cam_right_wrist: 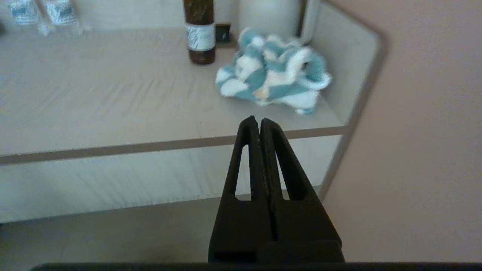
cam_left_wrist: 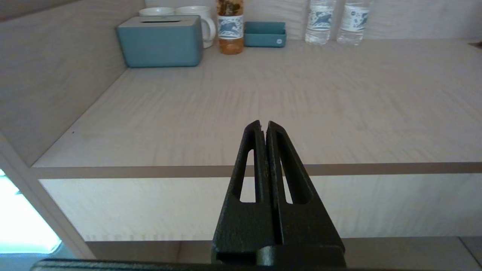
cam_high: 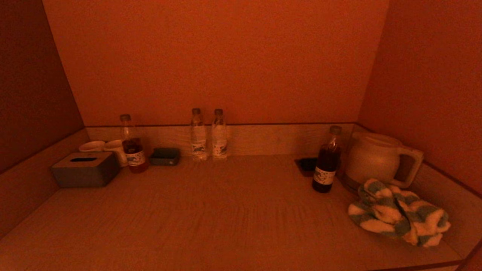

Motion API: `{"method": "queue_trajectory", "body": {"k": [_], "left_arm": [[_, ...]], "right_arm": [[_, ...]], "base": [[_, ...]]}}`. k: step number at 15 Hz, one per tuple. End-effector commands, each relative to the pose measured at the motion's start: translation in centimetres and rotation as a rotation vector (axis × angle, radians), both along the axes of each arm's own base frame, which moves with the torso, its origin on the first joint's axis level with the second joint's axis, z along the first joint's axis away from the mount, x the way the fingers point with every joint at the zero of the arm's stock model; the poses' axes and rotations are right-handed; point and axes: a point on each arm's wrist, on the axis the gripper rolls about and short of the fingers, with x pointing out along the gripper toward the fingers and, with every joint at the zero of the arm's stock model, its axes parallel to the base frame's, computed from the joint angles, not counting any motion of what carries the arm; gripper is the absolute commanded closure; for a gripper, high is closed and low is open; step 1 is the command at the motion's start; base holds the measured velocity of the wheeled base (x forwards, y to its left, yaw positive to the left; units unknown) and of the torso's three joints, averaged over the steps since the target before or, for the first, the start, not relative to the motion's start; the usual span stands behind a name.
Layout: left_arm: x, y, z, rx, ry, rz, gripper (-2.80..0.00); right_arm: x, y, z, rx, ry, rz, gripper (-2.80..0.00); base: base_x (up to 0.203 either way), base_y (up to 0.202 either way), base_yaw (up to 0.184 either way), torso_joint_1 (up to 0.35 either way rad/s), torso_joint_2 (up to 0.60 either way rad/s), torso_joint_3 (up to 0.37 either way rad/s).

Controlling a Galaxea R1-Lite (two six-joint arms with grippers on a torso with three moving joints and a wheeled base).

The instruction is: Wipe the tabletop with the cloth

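A crumpled blue-and-white striped cloth (cam_high: 399, 213) lies on the wooden tabletop (cam_high: 226, 210) at the front right, in front of the kettle. It also shows in the right wrist view (cam_right_wrist: 273, 69). My right gripper (cam_right_wrist: 258, 119) is shut and empty, held before the table's front edge, short of the cloth. My left gripper (cam_left_wrist: 263, 123) is shut and empty, held before the front edge on the left side. Neither gripper shows in the head view.
A white kettle (cam_high: 376, 158) and a dark drink bottle (cam_high: 327, 162) stand behind the cloth. Two water bottles (cam_high: 209, 135) stand at the back wall. A tissue box (cam_high: 84, 170), two mugs (cam_high: 107, 148), a bottle (cam_high: 132, 145) and a small tray (cam_high: 165, 156) are back left. Walls enclose both sides.
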Motion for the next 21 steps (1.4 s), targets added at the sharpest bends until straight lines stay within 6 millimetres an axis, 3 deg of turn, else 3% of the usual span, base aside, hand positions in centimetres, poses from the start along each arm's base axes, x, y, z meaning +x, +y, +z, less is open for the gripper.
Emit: {"method": "queue_trajectory", "body": {"k": [1,4,9,12,21], "left_arm": [[0.0,0.0,0.0,0.0,-0.001,0.0,0.0],[0.0,0.0,0.0,0.0,-0.001,0.0,0.0],[0.0,0.0,0.0,0.0,-0.003,0.0,0.0],[0.0,0.0,0.0,0.0,-0.003,0.0,0.0],[0.0,0.0,0.0,0.0,-0.001,0.0,0.0]], "right_arm": [[0.9,0.0,1.3,-0.006,-0.214,0.0,0.0],[2.6,0.0,-0.3,-0.018,-0.226,-0.006,0.0],[2.9,-0.1,-0.6,-0.023,-0.233,-0.009,0.0],[4.8,-0.1,-4.1,-0.031,-0.147,-0.006,0.0],[5.4,-0.1,-5.2,-0.06,-0.164,0.005,0.0]], "base": [[0.0,0.0,0.0,0.0,0.0,0.0],[0.0,0.0,0.0,0.0,0.0,0.0],[0.0,0.0,0.0,0.0,0.0,0.0],[0.0,0.0,0.0,0.0,0.0,0.0],[0.0,0.0,0.0,0.0,0.0,0.0]]}}
